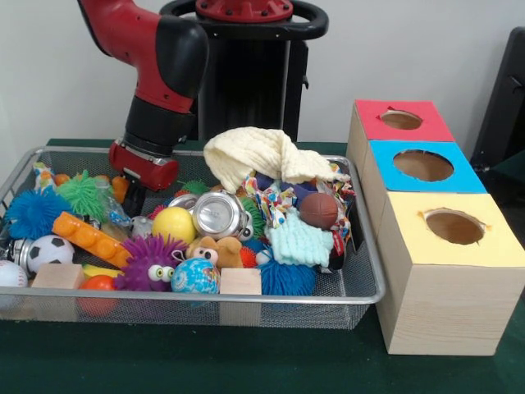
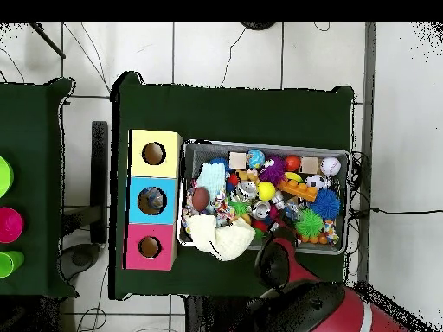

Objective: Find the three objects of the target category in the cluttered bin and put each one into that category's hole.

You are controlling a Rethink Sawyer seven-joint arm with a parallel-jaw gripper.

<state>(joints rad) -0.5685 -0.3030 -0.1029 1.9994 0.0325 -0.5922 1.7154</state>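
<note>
A wire bin point(image 1: 246, 297) holds a heap of toys: a yellow ball point(image 1: 174, 224), a soccer ball point(image 1: 51, 250), a baseball point(image 1: 10, 275), a globe ball point(image 1: 195, 277), a brown football point(image 1: 319, 210), a silver can point(image 1: 217, 215), a cream cloth point(image 1: 254, 156) and a light-blue knitted cloth point(image 1: 299, 240). My gripper point(image 1: 134, 197) reaches down into the back of the bin, a little left of the middle, beside a green spiky ball point(image 1: 82, 195). Clutter hides its tip. In the overhead view the arm point(image 2: 277, 259) covers the gripper at the bin's point(image 2: 260, 143) lower edge.
Right of the bin stand three joined boxes with holes on top: red point(image 1: 401, 120), blue point(image 1: 423, 165), yellow point(image 1: 454, 226). Also in the bin are an orange brick point(image 1: 90, 238), a purple fuzzy toy point(image 1: 152, 263), two wooden blocks point(image 1: 240, 281) and blue spiky balls point(image 1: 33, 213).
</note>
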